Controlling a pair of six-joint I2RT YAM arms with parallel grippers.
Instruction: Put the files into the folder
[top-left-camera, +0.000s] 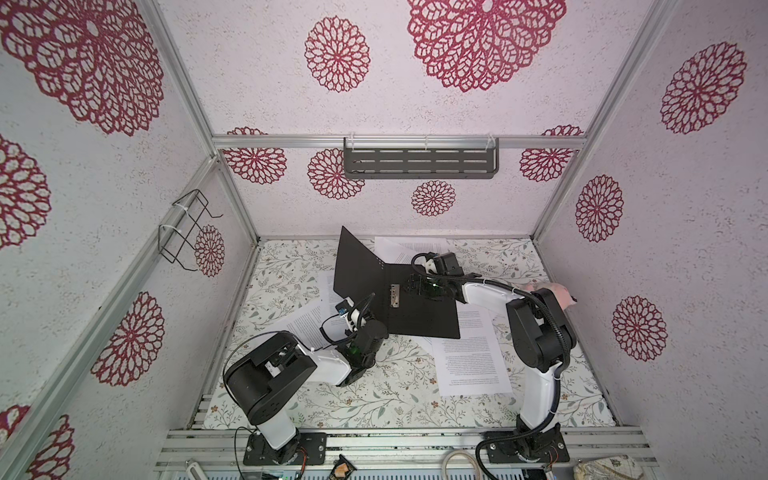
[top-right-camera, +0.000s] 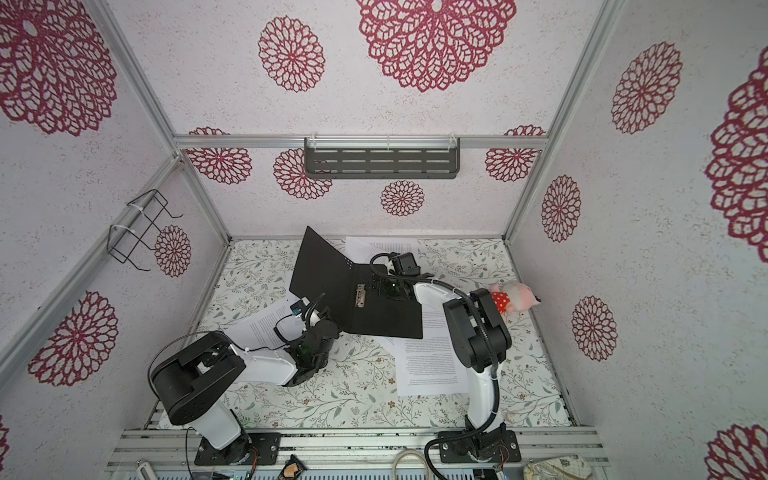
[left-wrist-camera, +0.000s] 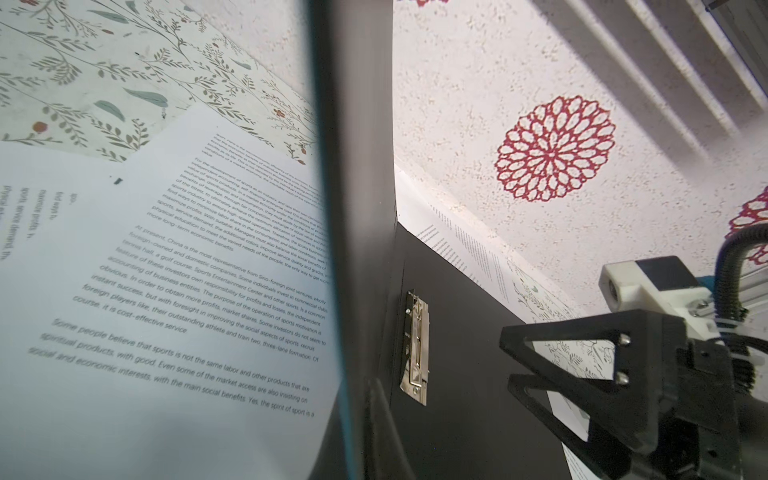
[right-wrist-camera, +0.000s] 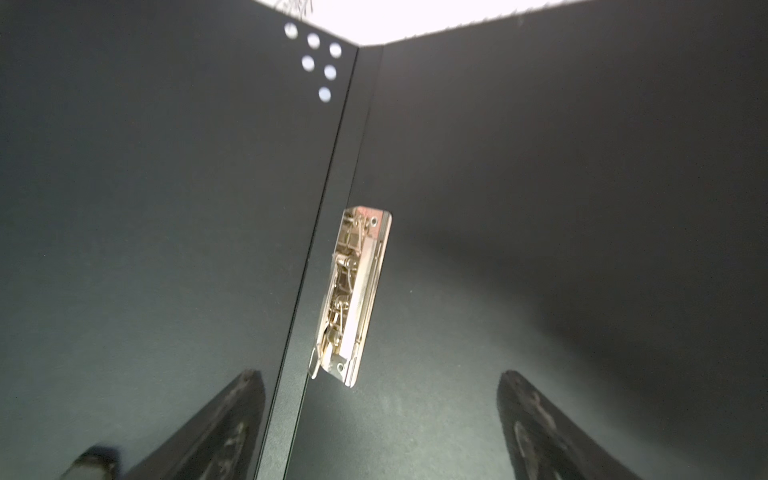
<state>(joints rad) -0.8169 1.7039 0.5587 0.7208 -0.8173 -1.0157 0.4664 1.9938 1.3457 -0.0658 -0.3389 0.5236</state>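
Observation:
The folder (top-left-camera: 419, 316) lies open with its black inside up. Its right half is flat on the table, and its left cover (top-left-camera: 357, 266) stands raised and tilted. A metal clip (top-left-camera: 394, 296) sits by the spine. My left gripper (top-left-camera: 359, 308) is at the raised cover's near edge; in the left wrist view the cover's blue-edged rim (left-wrist-camera: 345, 291) runs between the jaws and a finger (left-wrist-camera: 382, 415) shows on each side of it. My right gripper (top-left-camera: 415, 286) hovers open over the flat half, its fingers wide apart on either side of the clip (right-wrist-camera: 353, 295). Files lie loose around the folder: sheets at front right (top-left-camera: 469, 365), behind (top-left-camera: 411, 245) and left (top-left-camera: 307, 320).
A pink plush toy (top-right-camera: 515, 299) with a red dotted part lies at the table's right edge behind the right arm. A grey slotted shelf (top-left-camera: 419, 162) hangs on the back wall and a wire rack (top-left-camera: 187, 232) on the left wall. The table has a floral cover (top-left-camera: 374, 395).

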